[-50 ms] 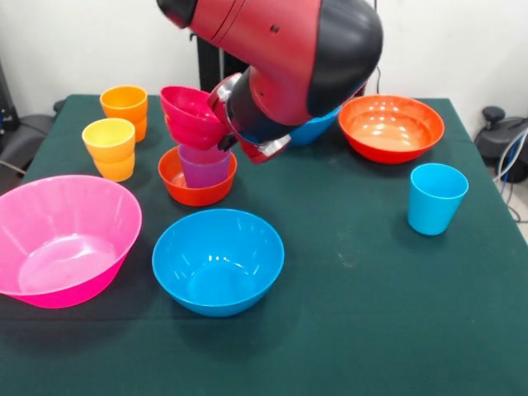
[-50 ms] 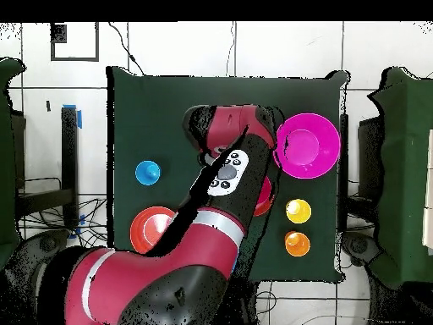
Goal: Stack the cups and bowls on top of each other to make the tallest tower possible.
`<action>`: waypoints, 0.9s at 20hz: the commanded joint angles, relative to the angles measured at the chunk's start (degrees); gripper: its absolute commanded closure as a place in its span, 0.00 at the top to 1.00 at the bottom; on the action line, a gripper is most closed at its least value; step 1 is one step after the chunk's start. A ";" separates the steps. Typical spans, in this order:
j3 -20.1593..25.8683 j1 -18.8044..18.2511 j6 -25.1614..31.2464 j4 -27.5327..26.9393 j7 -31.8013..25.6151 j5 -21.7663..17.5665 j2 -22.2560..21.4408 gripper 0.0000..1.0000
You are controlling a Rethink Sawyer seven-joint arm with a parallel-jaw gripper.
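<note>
The red and black arm (image 1: pixel 280 58) fills the upper centre of the front view, its gripper closed on a bowl's rim. Just left, the small glossy magenta bowl (image 1: pixel 190 115) is held tilted above the smooth purple cup (image 1: pixel 204 169), which stands in the small orange-red bowl (image 1: pixel 194 186).
</note>
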 commanded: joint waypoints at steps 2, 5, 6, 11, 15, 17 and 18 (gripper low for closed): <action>8.46 -1.58 1.61 -2.68 -2.88 -0.78 3.74 0.00; 10.02 -2.53 4.64 -4.55 -4.50 -0.02 5.47 0.00; 10.44 -2.78 5.70 -4.97 -5.01 0.12 5.71 0.00; 12.58 -3.49 8.58 -4.17 -7.14 0.54 5.26 0.00; 13.90 -3.46 11.60 -0.39 -9.07 0.79 2.06 0.00; 14.25 -3.42 13.30 1.14 -9.25 0.66 0.48 0.00; 14.36 -3.35 14.39 1.86 -9.18 0.63 -0.28 0.00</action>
